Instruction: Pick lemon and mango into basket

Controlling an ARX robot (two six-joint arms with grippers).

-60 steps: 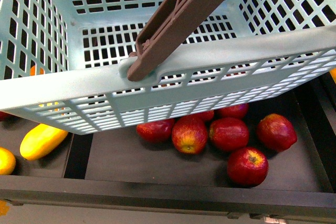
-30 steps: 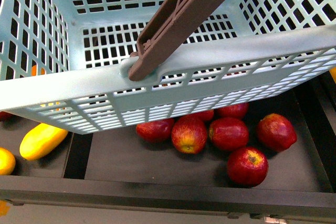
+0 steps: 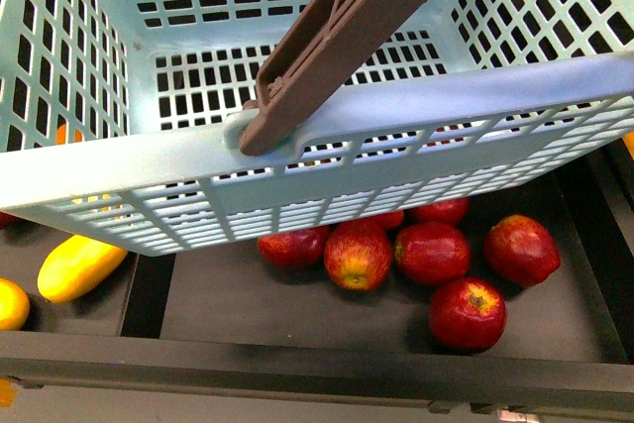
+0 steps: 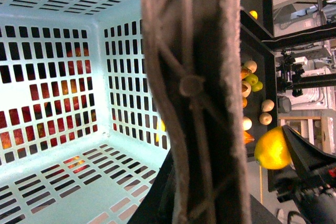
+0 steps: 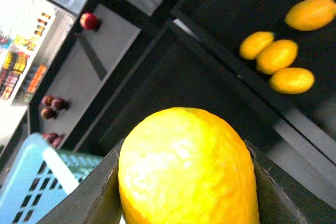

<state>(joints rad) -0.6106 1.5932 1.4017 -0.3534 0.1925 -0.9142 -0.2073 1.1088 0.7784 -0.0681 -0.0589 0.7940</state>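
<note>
The basket (image 3: 119, 160) fills the upper part of the front view, tilted, with its near rim crossing the middle of the frame and a brown handle (image 3: 327, 37) slanting toward the top right. It hangs above the red apples (image 3: 432, 250) in the dark shelf tray (image 3: 248, 309) at lower centre. I judge the left gripper carries it by that handle so its mouth can meet the fruit, but its fingers do not show and I cannot tell their state. The right gripper (image 5: 188, 192) pinches the lemon (image 5: 184, 156), a dark finger (image 5: 270, 182) pressed to each side. The lemon's long axis lies along the fingers, free rounded end pointing away from the wrist. It is outside the basket, near one corner, not yet over the opening
</note>
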